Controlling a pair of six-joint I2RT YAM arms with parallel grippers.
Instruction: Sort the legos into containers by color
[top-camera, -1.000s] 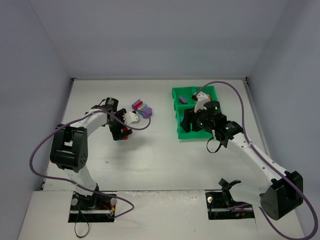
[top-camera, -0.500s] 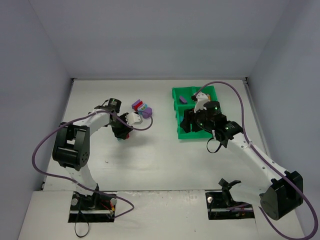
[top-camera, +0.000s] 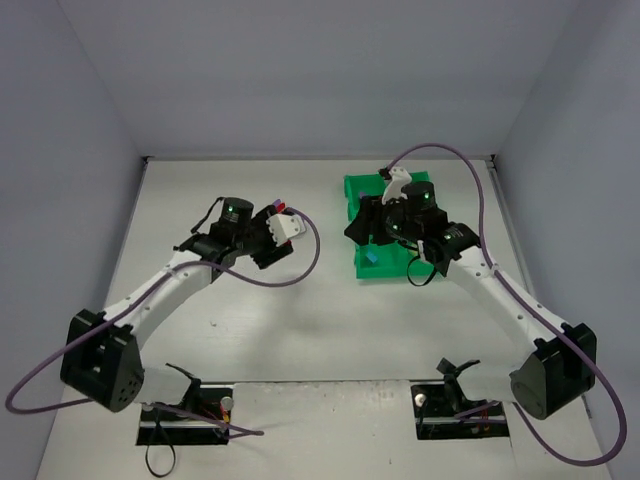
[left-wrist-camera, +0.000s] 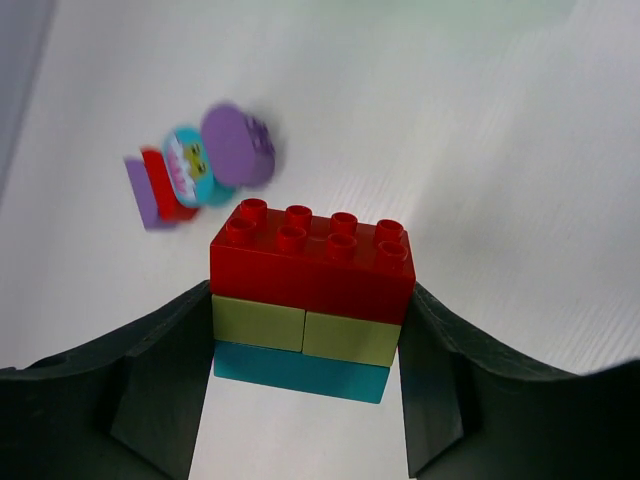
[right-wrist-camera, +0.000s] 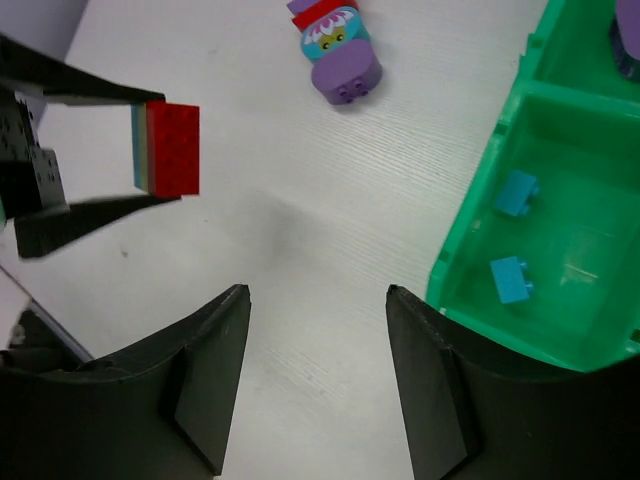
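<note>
The left gripper (left-wrist-camera: 306, 330), newly raised off the table (top-camera: 300, 320), is clamping the red-green-teal stack (right-wrist-camera: 168, 148) aloft, while the empty, parted right gripper (right-wrist-camera: 318, 300) is turning from the tray (right-wrist-camera: 470, 250) at the stack's three o'clock, likely to split it.

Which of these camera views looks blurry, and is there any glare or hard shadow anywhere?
Left wrist view: the near brick stack is sharp, but the small brick cluster behind it is smeared. Right wrist view: crisp, with a faint sheen on the green tray floor. Top view: even light, only soft shadows on the table.
</note>
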